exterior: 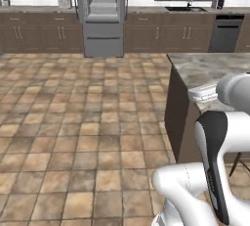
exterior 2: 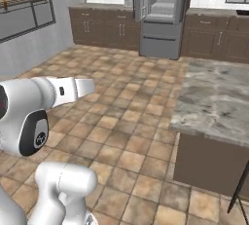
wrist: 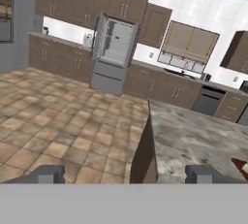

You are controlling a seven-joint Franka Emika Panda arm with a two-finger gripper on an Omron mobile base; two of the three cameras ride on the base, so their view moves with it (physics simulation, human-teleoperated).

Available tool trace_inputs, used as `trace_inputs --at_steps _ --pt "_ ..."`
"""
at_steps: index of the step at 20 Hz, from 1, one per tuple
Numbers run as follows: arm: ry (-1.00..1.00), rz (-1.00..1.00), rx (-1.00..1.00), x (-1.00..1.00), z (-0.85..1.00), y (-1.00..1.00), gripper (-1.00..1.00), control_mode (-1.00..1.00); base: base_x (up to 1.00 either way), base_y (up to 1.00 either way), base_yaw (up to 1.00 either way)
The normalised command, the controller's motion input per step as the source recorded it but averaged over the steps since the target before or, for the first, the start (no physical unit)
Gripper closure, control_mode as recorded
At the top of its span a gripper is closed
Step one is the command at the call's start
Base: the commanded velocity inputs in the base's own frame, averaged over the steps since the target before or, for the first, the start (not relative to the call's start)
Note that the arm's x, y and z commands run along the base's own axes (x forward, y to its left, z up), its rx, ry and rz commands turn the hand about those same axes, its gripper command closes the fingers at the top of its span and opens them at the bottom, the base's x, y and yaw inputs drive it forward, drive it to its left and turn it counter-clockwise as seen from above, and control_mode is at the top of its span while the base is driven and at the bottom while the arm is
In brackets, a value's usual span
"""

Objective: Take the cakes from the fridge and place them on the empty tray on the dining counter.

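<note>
The marbled surface (exterior 2: 214, 100) stands near right, its left edge bordering wide tiled floor (exterior: 83, 122). The fridge (exterior: 102, 14) stands far off, doors open. The hand (wrist: 126, 174) is open, holding nothing.

Left base view: set behind the arm (exterior: 215, 171), looking forward and down across the tiled floor (exterior: 88, 122) toward the far fridge (exterior: 102, 17), doors open; corner of the marbled tabletop (exterior: 205, 68) at right. Right base view: same floor, same fridge (exterior 2: 160, 14), same tabletop (exterior 2: 214, 97), seen from the other side and angled leftward. Hand view: rolled, looking out over the tabletop (wrist: 193, 140) from close above its near end, fridge (wrist: 114, 53) well beyond; fingers (wrist: 201, 172) spread wide at the bottom.
</note>
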Motion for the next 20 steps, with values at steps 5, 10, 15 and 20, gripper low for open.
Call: trace_inputs --at_steps 5,10,15,20 --pt "0.00 0.00 0.00 0.00 0.00 0.00 -1.00 1.00 0.69 0.98 0.00" --pt "0.00 0.00 0.00 0.00 0.00 0.00 -1.00 1.00 1.00 0.62 0.00" --pt "0.00 0.00 0.00 0.00 0.00 0.00 -1.00 1.00 1.00 0.13 0.00" --pt "0.00 0.00 0.00 0.00 0.00 0.00 -1.00 1.00 1.00 0.00 0.01"
